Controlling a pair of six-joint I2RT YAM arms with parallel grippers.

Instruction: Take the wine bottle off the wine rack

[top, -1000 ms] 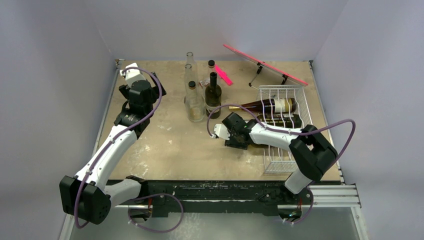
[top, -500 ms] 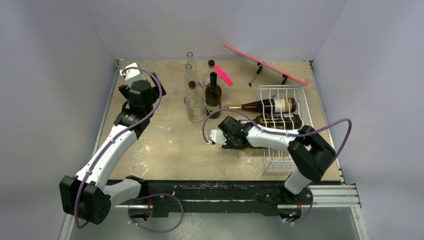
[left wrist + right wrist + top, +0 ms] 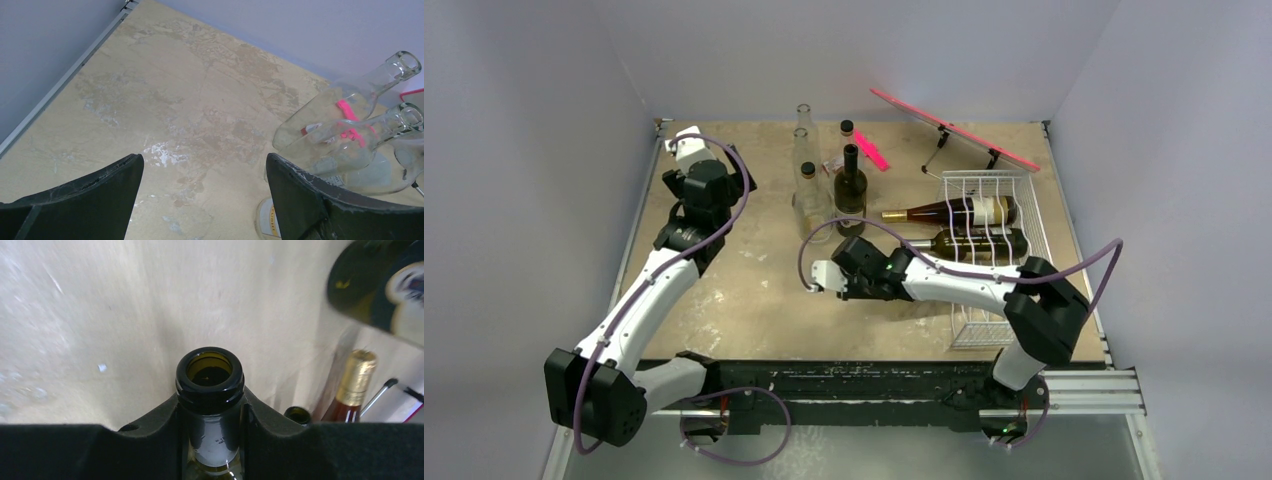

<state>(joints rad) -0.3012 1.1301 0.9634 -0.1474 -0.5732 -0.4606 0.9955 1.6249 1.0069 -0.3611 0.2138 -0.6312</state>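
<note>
The right gripper is clenched on the neck of a green bottle, just below the lip, with the mouth poking out beyond the fingertips. That bottle lies on its side. Its long axis runs left-right across the table, mouth toward the middle and body trailing back toward the rack under the right forearm. From above the arm hides it, so I cannot tell how much of it sits in the wires. The coming pull, I judge, must run straight along that axis, leftward and away from the rack, kept level so the body slides off its tier without snagging. The right arm is the near one. The left gripper hangs released and empty at the far left corner, well apart

Count: one rack. Three lying bottles: the gripped one, plus a gold-capped bottle and a dark bottle side by side in the rack. Standing left of the rack, as far as I can tell: three clear bottles, one upright bottle in dark glass, and one small bottle with a black cap. One pink board
</note>
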